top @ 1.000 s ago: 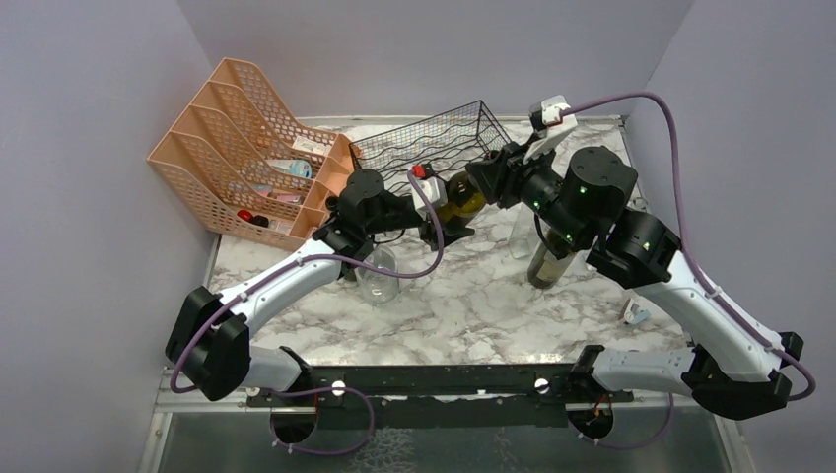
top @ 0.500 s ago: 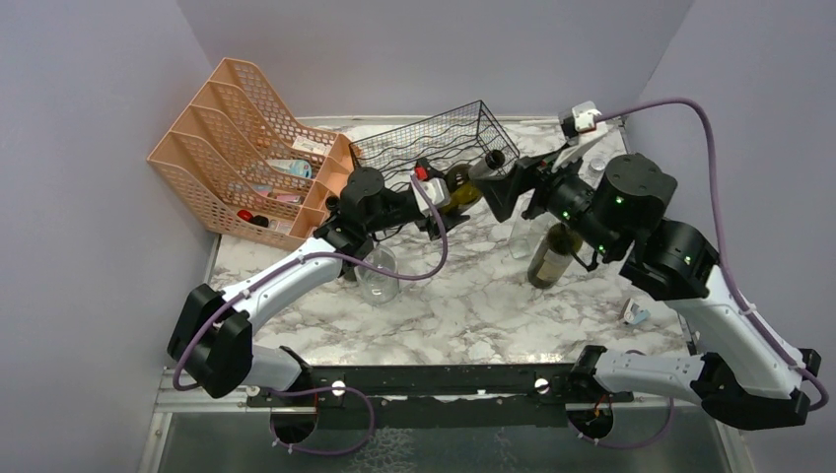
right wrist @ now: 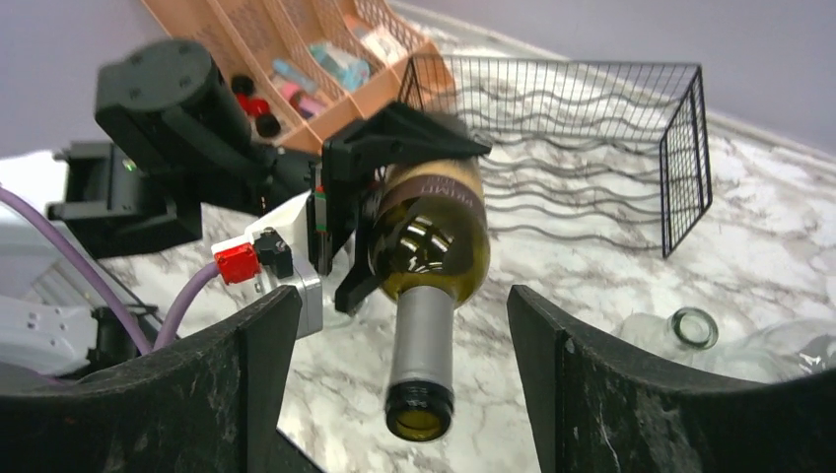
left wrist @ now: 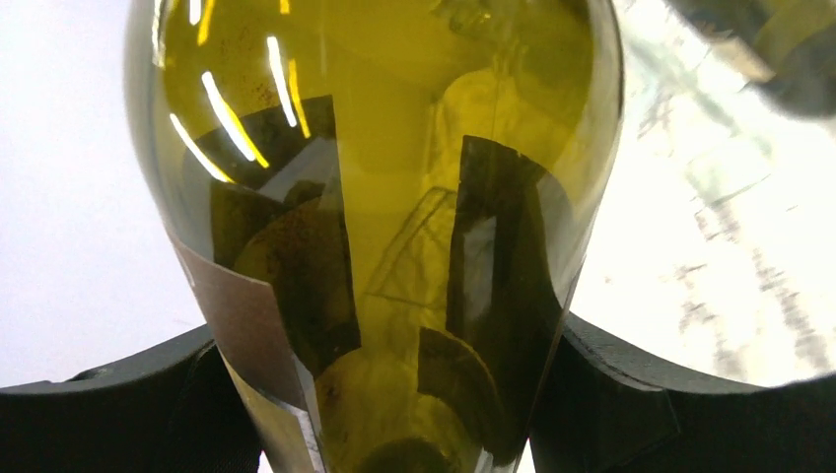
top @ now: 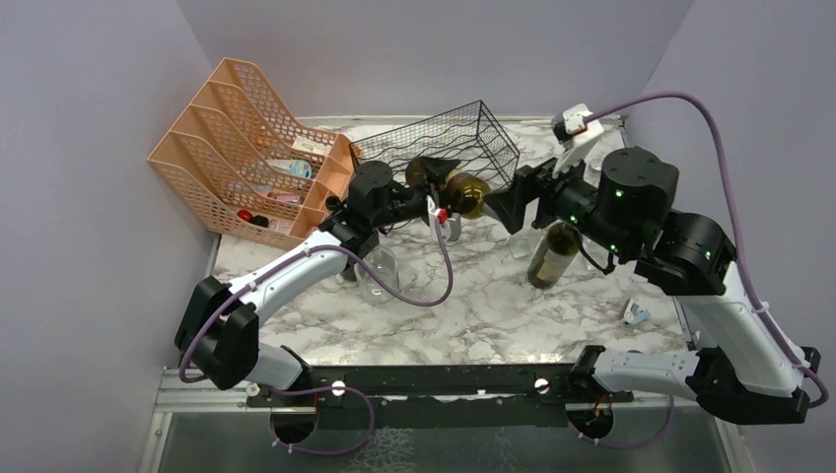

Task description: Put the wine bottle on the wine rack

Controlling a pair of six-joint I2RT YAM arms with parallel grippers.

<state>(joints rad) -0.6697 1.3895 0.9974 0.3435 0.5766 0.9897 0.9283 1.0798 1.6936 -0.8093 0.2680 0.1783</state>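
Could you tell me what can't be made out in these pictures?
Left wrist: the wine bottle fills the frame; the wine rack is not seen.
Top: the left gripper covers the bottle's middle; its label is too small to read.
Right wrist: a clear bottle runs off the right edge.

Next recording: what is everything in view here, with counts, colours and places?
wine bottle: one, olive green, silver-foiled neck, held sideways in front of the rack
wine rack: one, black wire, back centre
file organizer: one, peach mesh, back left, small items inside
standing bottle: one, dark green, upright, right of centre
clear jar: one, glass, under the left arm
clear bottles: at least two, glass, beside the standing bottle
small object: one, white and blue, right edge, too small to identify
table: one, grey-white marble
left tool: shut on the wine bottle's body
right tool: open, fingers either side of the neck
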